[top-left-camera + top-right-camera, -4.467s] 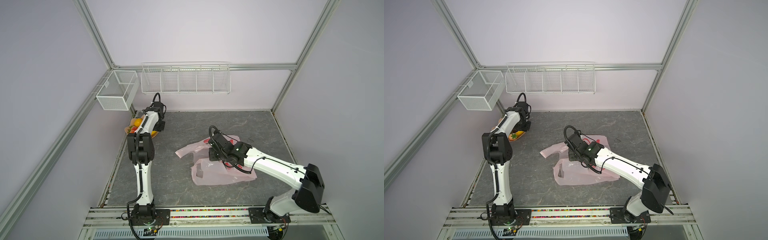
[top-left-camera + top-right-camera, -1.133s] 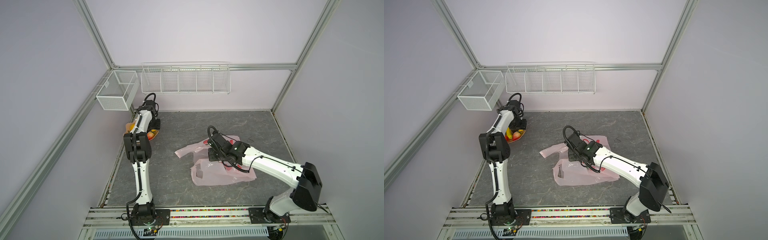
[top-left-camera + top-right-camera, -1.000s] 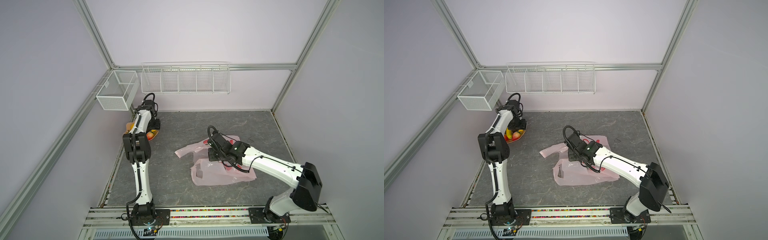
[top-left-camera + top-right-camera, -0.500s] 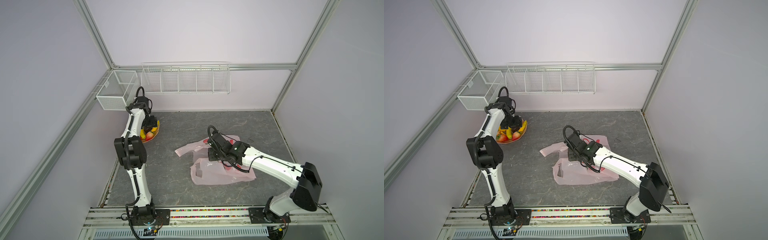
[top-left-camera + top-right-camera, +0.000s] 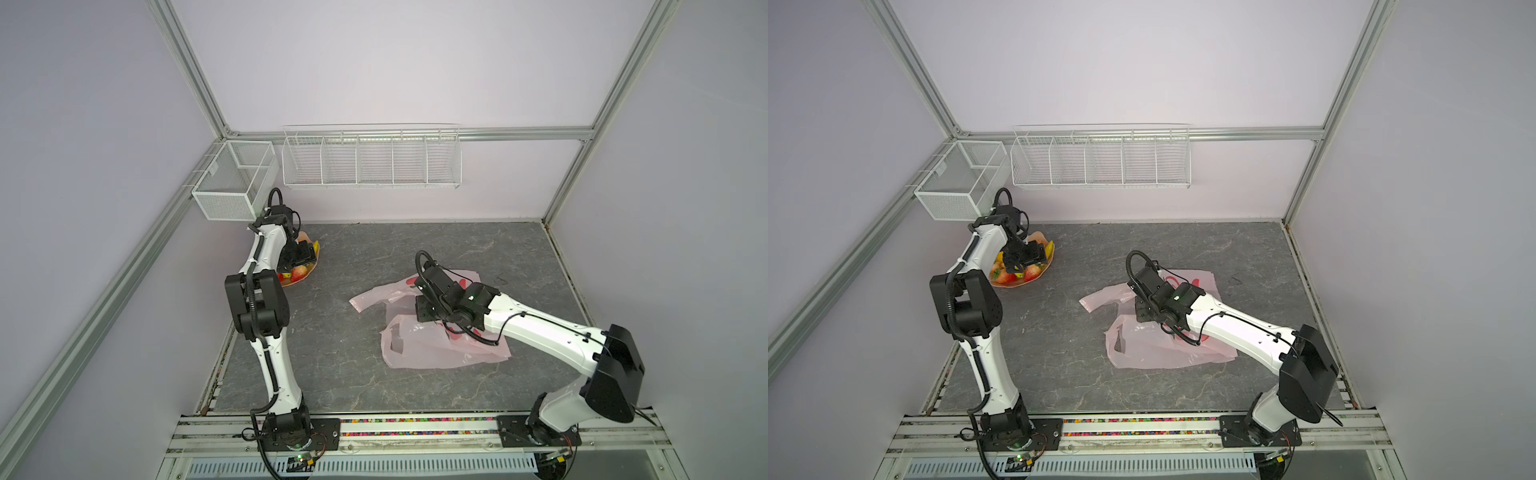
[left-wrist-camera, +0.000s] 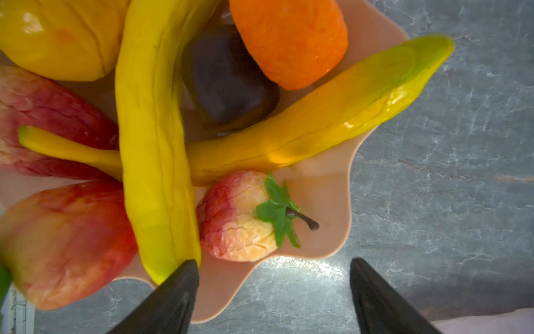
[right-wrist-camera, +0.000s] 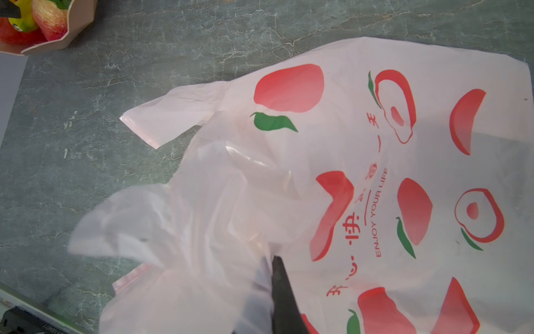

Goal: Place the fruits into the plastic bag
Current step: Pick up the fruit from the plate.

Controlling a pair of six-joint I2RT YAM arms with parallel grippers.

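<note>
The left gripper (image 6: 271,261) is hovering, jaws apart, over the fruits (image 6: 153,130) in the dish (image 6: 318,185). The right gripper (image 7: 276,258) is pinching the bag (image 7: 346,144) mid-table. Next, I reckon, it's closing on the strawberry (image 6: 234,219).

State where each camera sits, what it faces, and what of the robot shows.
Both top views: high in front, looking down on the grey marbled table; both arms whole.
Left wrist: on the left arm, over toy fruits in the peach wavy-edged dish; open left gripper shows.
Right wrist: on the right arm, over the pale pink plastic bag; right gripper shut on it.
Shared: both wrist views show the dish.
</note>
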